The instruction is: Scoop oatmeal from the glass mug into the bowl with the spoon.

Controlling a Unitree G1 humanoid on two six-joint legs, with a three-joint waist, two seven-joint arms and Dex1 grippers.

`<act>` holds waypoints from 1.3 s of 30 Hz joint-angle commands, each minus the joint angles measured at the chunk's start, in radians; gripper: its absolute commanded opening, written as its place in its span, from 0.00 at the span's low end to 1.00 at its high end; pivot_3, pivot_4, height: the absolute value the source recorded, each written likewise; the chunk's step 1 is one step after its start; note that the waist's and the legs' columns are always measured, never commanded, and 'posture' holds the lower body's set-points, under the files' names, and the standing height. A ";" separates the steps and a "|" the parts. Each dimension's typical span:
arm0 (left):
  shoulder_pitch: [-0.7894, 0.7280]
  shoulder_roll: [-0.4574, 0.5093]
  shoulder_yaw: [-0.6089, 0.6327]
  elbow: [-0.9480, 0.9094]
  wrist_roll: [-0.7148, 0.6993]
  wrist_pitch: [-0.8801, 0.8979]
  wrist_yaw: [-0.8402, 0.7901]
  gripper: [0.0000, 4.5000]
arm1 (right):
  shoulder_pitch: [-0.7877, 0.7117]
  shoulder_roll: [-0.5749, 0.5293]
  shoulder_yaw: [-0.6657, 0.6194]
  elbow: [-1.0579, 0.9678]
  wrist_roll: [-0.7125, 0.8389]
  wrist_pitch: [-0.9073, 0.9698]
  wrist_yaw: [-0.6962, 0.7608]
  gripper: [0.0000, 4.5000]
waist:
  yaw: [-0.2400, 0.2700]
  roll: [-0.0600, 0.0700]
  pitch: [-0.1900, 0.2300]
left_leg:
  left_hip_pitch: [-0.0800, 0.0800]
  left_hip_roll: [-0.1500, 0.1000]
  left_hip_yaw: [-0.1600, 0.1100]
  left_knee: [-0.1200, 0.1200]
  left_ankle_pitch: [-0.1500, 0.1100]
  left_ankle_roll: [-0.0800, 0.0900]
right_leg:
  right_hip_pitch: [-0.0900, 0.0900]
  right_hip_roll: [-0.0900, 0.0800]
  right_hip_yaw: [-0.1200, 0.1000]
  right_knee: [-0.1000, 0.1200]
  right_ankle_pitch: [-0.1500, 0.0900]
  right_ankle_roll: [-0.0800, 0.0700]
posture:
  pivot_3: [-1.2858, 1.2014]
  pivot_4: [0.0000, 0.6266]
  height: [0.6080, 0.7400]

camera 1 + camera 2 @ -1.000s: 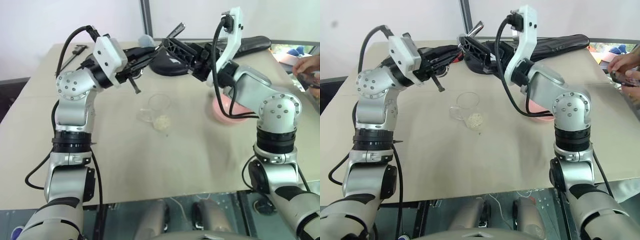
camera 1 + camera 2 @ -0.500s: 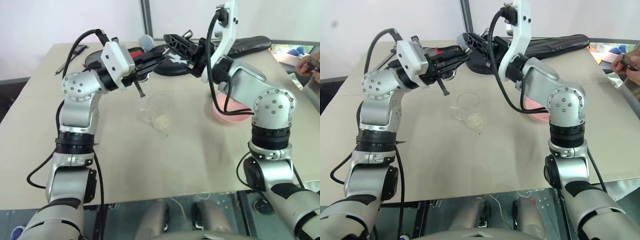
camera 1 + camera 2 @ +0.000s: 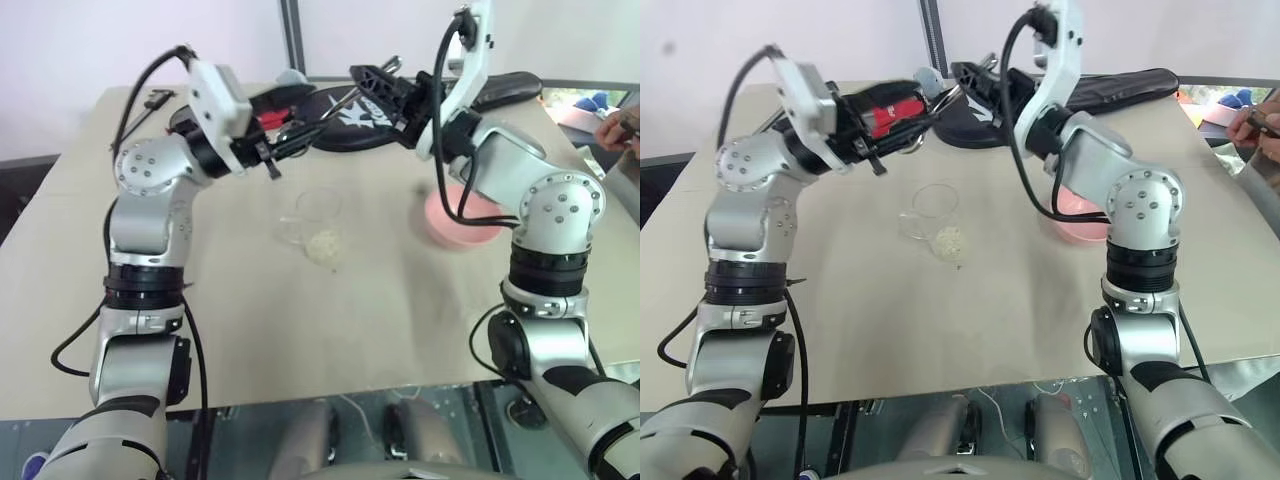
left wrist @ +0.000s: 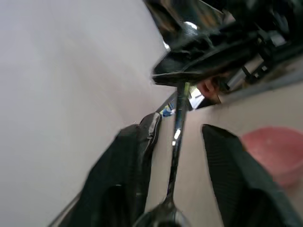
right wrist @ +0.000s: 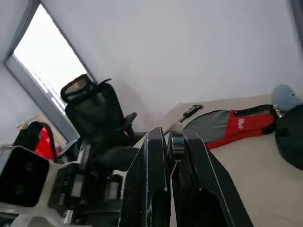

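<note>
On the wide beige worktop (image 3: 230, 330) the round pink bowl (image 3: 455, 222) right of centre looks empty, and the small clear glass mug (image 3: 316, 212) at centre has pale oatmeal flakes (image 3: 325, 245) at its near end, so I judge no scooping has begun. In the upper middle the right tool (image 5: 171, 142) is clamped shut on the handle tip of the slim silver spoon (image 4: 176, 142). The left tool (image 4: 175, 189) stands parted either side of the spoon; whether the mug stands or lies tipped is hard to tell.

Office or lab room: plain white walls, black mesh office chair (image 5: 97, 118) by a window (image 5: 45, 66), paper-covered table (image 3: 300, 320), person's hand (image 3: 622, 125) at its edge
</note>
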State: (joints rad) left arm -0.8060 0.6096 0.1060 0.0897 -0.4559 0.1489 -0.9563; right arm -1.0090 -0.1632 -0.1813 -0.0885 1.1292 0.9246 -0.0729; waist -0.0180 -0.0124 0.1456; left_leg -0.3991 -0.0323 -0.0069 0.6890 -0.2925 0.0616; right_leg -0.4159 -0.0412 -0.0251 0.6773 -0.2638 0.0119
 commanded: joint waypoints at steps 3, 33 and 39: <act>0.058 0.086 0.192 -0.073 -0.229 0.341 0.089 0.99 | -0.066 -0.018 -0.127 0.039 0.016 -0.067 -0.055 0.00 | -0.013 0.001 0.000 | 0.000 0.000 0.000 -0.001 0.000 0.000 | -0.001 0.000 0.000 0.000 0.000 0.000 | 0.52 0.24 1.00; 0.593 -0.062 0.056 -0.225 0.089 0.109 0.248 0.99 | 0.275 -0.226 -0.250 -0.355 0.445 -0.113 -0.415 0.00 | 0.006 0.004 0.001 | 0.000 0.001 0.001 -0.005 0.000 0.000 | 0.000 -0.002 0.001 -0.004 0.000 0.000 | 0.52 0.24 1.00; 0.583 -0.134 0.011 -0.257 0.152 0.113 0.354 0.99 | 0.308 -0.246 -0.212 -0.379 0.472 -0.168 -0.439 0.00 | 0.006 0.004 0.001 | 0.000 0.001 0.001 -0.005 0.000 0.000 | 0.000 -0.002 0.001 -0.003 0.000 0.000 | 0.52 0.24 1.00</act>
State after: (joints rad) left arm -0.2102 0.4804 0.1156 -0.1121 -0.3218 0.2758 -0.6377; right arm -0.6962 -0.3934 -0.3935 -0.4173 1.5692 0.7880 -0.5099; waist -0.0120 -0.0088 0.1470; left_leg -0.3993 -0.0313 -0.0059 0.6843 -0.2924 0.0615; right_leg -0.4160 -0.0427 -0.0238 0.6738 -0.2639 0.0117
